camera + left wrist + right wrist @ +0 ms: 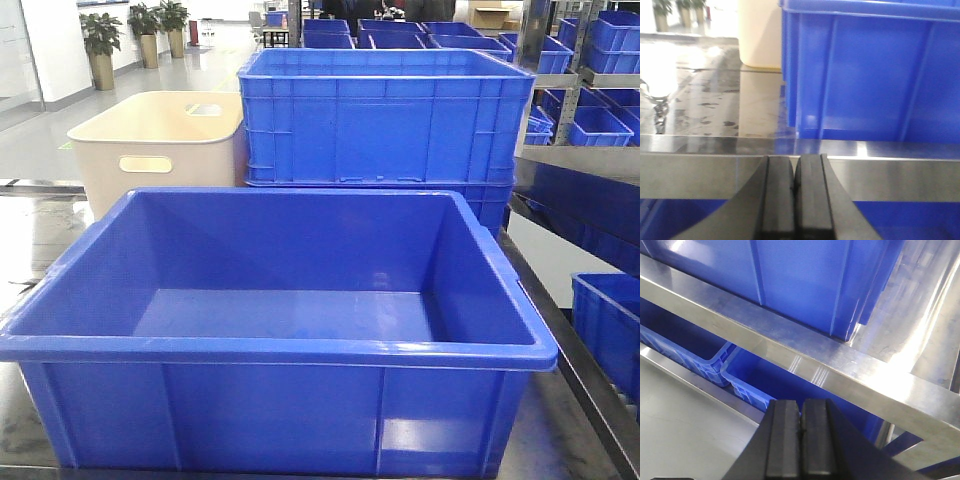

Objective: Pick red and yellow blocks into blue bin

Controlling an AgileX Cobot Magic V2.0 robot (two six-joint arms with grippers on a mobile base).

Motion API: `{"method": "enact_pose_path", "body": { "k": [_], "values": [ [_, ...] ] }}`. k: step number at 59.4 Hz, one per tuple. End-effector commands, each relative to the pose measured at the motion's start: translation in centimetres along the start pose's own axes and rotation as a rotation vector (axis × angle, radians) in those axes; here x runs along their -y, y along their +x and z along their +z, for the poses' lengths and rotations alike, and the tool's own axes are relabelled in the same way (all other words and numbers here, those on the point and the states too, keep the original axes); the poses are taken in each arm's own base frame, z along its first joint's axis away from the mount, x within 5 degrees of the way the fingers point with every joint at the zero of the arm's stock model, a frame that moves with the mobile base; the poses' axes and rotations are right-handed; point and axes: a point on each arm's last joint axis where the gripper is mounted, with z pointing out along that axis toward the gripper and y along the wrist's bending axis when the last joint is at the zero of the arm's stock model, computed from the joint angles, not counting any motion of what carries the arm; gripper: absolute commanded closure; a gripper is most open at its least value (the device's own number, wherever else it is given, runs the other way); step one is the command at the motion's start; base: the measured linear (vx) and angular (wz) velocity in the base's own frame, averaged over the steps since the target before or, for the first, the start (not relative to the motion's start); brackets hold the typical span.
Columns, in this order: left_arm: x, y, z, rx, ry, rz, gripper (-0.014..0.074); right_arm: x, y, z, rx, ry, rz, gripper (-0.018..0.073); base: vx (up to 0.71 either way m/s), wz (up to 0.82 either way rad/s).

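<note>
The wide blue bin (280, 350) fills the front of the exterior view on the steel table, and its inside holds nothing. The red and yellow blocks are out of view. My left gripper (796, 165) is shut with nothing between its black fingers. It sits higher than the table's steel front edge (700, 175), facing the bin's outer wall (865, 75). My right gripper (801, 407) is shut too, pads pressed together, higher than the table top in front of its edge, with the bin's corner (805, 280) ahead of it.
A taller ribbed blue crate (385, 115) stands behind the bin, with a beige tub (160, 150) to its left. Blue bins (705, 360) sit on a lower shelf under the table. Shelving with more blue bins (600, 110) stands at the right.
</note>
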Motion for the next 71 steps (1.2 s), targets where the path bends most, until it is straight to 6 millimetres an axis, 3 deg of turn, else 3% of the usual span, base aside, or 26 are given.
{"method": "enact_pose_path", "body": {
  "k": [1,12,41,71],
  "values": [
    [-0.06,-1.71,-0.34,0.170,-0.011,0.016,0.0563,0.14,-1.29,-0.61,0.092,0.015,-0.002,0.0569,0.00,0.00],
    [-0.09,-2.10,-0.42,0.213,-0.027,0.131,0.0563,0.13,-1.29,-0.61,0.092,0.014,-0.001,0.0569,0.00,0.00],
    [-0.08,-1.85,-0.35,0.188,-0.012,0.002,0.0563,0.13,-1.29,-0.61,0.092,0.014,-0.001,0.0569,0.00,0.00],
    [-0.04,-1.82,-0.35,0.182,-0.008,0.003,0.0561,0.13,-1.29,-0.61,0.092,0.014,-0.001,0.0569,0.00,0.00]
  ]
}}
